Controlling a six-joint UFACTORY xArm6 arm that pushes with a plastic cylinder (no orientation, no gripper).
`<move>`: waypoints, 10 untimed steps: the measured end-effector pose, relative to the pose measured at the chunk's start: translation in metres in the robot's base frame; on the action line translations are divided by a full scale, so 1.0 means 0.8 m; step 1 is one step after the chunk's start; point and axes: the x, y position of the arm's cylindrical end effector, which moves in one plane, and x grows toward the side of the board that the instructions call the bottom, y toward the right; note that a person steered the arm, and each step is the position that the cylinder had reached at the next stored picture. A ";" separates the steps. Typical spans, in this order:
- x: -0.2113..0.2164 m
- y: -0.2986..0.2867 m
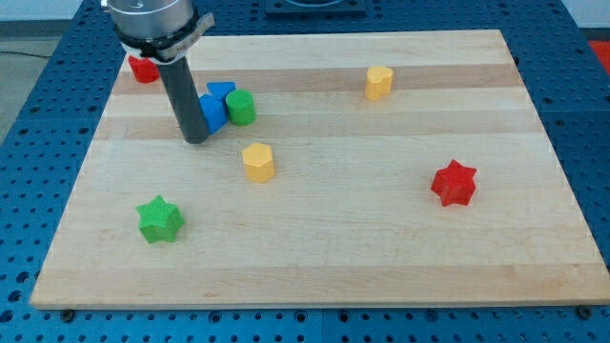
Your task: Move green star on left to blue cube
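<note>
Pale wooden boards are making up the table top (pixel 315 257), which is lying on a blue perforated bench (pixel 29 105) that is showing around its edges. Coming down from the view's top left, the dark rod is standing nearly upright, and my tip (pixel 195 139) is resting on the wood just to the view's left of the blue cube (pixel 212 110), touching it or very nearly so; the rod is carrying no fingers, so nothing is standing apart, together or clamped. Another blue block (pixel 221 90), its shape hard to make out, is sitting right behind the cube, and a green cylinder (pixel 241 107) is pressing against the cube's right side. Well below this cluster, toward the view's bottom left, the green star (pixel 159 219) is lying alone, well apart from my tip. One yellow block (pixel 258 162) is sitting between the cluster and the board's middle, another yellow block (pixel 378 83) is standing near the top edge, a red star (pixel 454 183) is lying at the right, and a red block (pixel 144 69) is peeking out behind the rod at the top left corner.
</note>
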 end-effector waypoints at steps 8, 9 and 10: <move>0.178 0.017; 0.103 0.013; 0.142 0.064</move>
